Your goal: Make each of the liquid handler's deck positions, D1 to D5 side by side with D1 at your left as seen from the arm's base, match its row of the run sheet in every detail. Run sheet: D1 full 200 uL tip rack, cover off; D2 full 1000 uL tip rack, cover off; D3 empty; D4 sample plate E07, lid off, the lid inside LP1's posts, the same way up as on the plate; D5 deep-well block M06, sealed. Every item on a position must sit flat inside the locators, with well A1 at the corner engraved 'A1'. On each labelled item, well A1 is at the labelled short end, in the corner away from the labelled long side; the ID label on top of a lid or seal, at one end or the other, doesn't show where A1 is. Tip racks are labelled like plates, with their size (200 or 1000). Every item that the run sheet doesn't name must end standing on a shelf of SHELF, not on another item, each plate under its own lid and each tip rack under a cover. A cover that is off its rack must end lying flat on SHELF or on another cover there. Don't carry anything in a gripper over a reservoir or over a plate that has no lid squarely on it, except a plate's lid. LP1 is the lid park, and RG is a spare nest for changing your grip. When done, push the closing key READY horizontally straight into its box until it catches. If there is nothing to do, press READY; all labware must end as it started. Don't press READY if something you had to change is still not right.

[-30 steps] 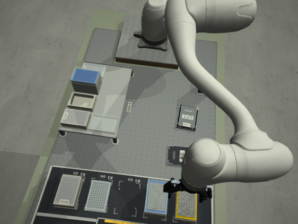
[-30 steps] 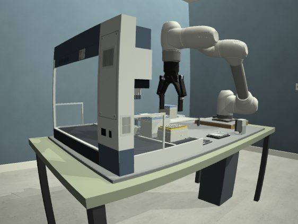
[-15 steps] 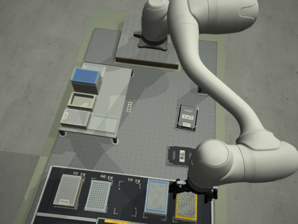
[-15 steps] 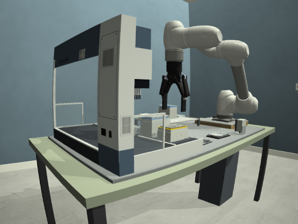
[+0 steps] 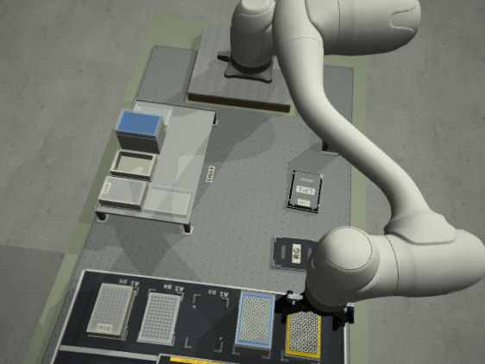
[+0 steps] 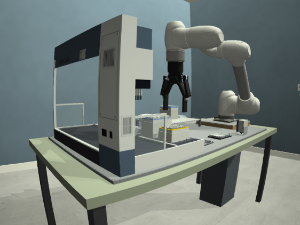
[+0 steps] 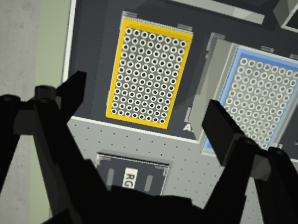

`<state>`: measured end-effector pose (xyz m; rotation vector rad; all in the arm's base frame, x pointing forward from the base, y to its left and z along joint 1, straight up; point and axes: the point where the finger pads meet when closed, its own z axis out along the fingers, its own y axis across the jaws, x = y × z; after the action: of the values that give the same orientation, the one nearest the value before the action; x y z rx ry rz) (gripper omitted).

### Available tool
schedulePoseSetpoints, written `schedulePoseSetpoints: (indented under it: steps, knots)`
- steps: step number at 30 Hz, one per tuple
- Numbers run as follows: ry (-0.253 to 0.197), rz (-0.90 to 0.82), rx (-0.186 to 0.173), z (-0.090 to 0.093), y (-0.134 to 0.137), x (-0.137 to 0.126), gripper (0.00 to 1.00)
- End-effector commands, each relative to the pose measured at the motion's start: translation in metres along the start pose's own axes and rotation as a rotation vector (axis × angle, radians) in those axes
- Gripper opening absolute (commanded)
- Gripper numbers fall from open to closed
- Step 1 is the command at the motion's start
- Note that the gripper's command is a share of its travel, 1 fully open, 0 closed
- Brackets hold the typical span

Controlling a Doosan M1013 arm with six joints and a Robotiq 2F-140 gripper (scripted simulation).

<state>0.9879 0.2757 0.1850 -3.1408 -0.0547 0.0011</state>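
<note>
My gripper [image 5: 316, 310] [image 6: 174, 109] [image 7: 146, 100] is open and empty. It hangs well above the near edge of the deck, over the yellow-framed tip rack [image 5: 303, 331] [image 6: 173, 132] [image 7: 150, 75] at D1. That rack has no cover and its tips show. The blue-framed tip rack [image 5: 255, 320] [image 6: 152, 125] [image 7: 257, 102] stands uncovered at D2. D3 [image 5: 210, 319] is bare. A clear plate [image 5: 159, 318] sits at D4, and a sealed block [image 5: 110, 310] at D5. The LP1 nest [image 5: 305, 191] [image 6: 219, 135] seems to hold a thin clear lid.
The RG nest [image 5: 290, 252] [image 7: 131, 175] lies just behind D1. SHELF [image 5: 190, 142] carries a blue-topped covered rack [image 5: 140, 129], an open tan trough [image 5: 134, 166], a lidded plate [image 5: 122, 192] and clear covers [image 5: 167, 200]. The handler's tall frame [image 6: 117, 93] stands beside the deck. The READY box [image 6: 242, 126] is near the arm base.
</note>
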Motion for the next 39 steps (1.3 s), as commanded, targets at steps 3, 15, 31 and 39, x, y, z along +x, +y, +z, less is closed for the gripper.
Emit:
schedulePoseSetpoints:
  steps: [3, 15, 31, 39]
  knots:
    - [0.002, 0.0, 0.001, -0.002, 0.0, 0.0, 0.79]
    - [0.002, 0.0, 0.001, -0.028, 0.0, 0.0, 0.79]
    - [0.002, 0.0, 0.001, -0.075, 0.0, 0.0, 0.79]
    - [0.002, 0.0, 0.001, -0.095, 0.0, 0.0, 0.79]
